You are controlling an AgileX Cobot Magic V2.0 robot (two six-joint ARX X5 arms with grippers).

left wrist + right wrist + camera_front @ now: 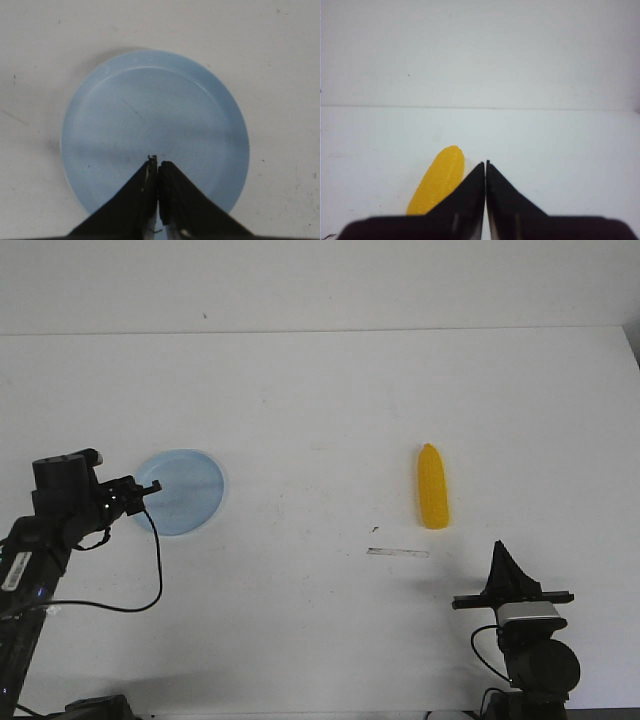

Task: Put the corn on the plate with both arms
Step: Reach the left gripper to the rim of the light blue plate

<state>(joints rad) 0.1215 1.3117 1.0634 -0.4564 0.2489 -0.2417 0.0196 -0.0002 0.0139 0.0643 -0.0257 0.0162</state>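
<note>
Yellow corn (433,487) lies well apart from the plate (190,502); the closed, empty right end effector (485,163) must open wide and straddle the cob's middle, while the left end effector (158,161), closed and empty too, hovers over the plate

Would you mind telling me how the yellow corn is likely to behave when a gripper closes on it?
The corn looks rounded and lies flat on the table, so a nudge would probably roll it sideways. Its moulded, bumpy surface should give some grip, though its tapered tip could slip out. It looks like rigid plastic, likely light.

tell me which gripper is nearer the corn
Right. The right gripper sits just short of the corn; the left gripper is far across the table, over the plate.
</note>
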